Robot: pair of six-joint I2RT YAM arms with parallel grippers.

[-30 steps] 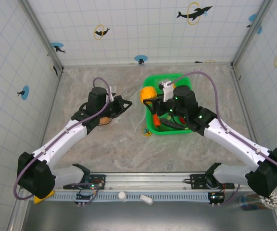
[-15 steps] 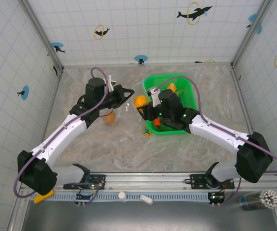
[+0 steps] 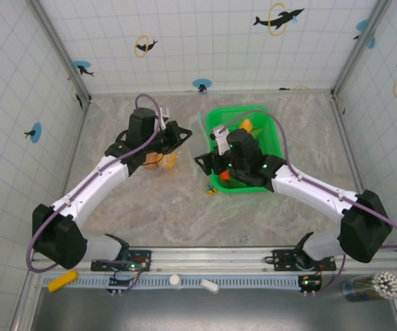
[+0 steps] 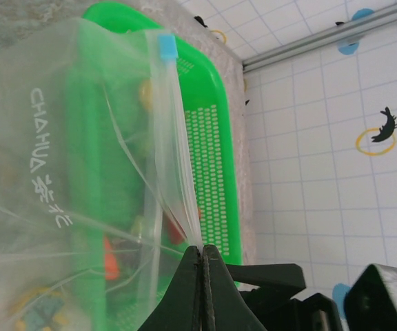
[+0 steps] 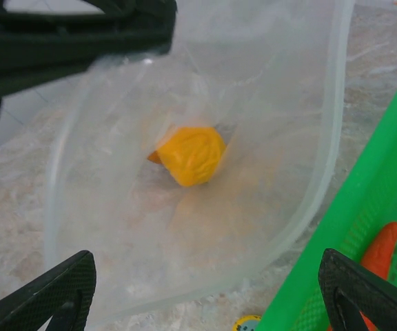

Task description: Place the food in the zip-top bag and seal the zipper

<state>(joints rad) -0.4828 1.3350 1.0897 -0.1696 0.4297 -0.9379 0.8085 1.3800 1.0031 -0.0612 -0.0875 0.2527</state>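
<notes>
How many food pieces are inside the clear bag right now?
2: a yellow fruit lying in the bag, and an orange piece peeking out behind it, to its left. Others could be hidden.

– What sits on the stony grey table (image 3: 185,214)?
– A green basket (image 3: 243,110), just above the middle of the picture.
– Anything else?
– A tiny yellow thing (image 3: 211,187), right beside the basket's lower left corner.

Bright, even light; wrist views softly blurred.
</notes>
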